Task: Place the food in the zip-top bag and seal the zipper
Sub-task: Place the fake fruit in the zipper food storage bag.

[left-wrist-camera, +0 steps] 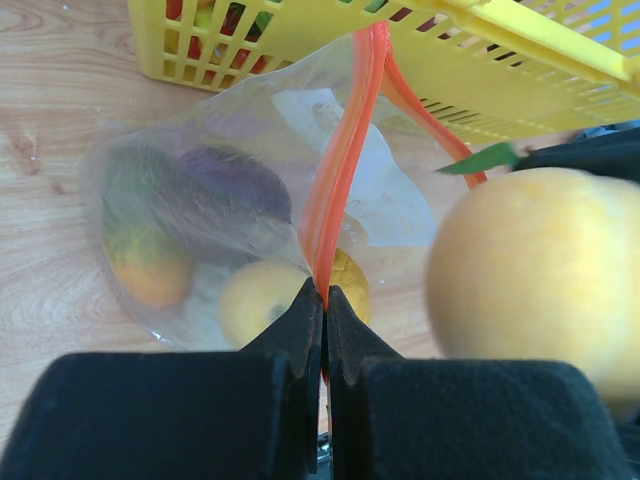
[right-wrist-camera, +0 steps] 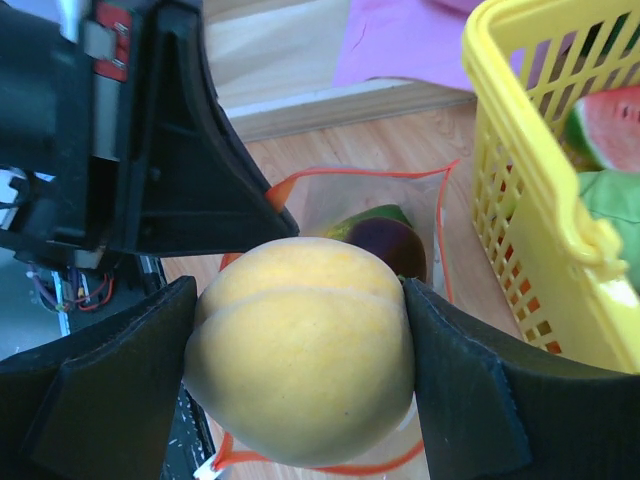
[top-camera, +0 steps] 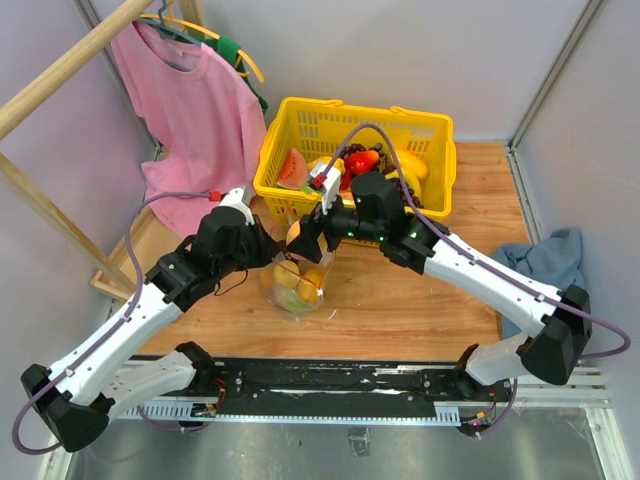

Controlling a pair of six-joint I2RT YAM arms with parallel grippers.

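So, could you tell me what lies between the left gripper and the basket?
The bag, its red zipper running from the left gripper, shut on it, toward the basket; the left wrist view shows this.

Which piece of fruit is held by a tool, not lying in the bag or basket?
The big yellow peach, clamped in the right tool over the bag; all other fruit lies in the bag or basket.

Two arms are made of long white shells and chunky black joints: the left arm (top-camera: pixel 115 335) and the right arm (top-camera: pixel 490 275). A thin purple-grey cable (top-camera: pixel 133 228) is looped along each. A small red tag (top-camera: pixel 214 193) is clipped on at 10 o'clock, and tiny green lights (top-camera: pixel 347 237) are lit near the middle. The left gripper (left-wrist-camera: pixel 323 296) and right gripper (right-wrist-camera: pixel 300 300) have smooth black tapering fingers.
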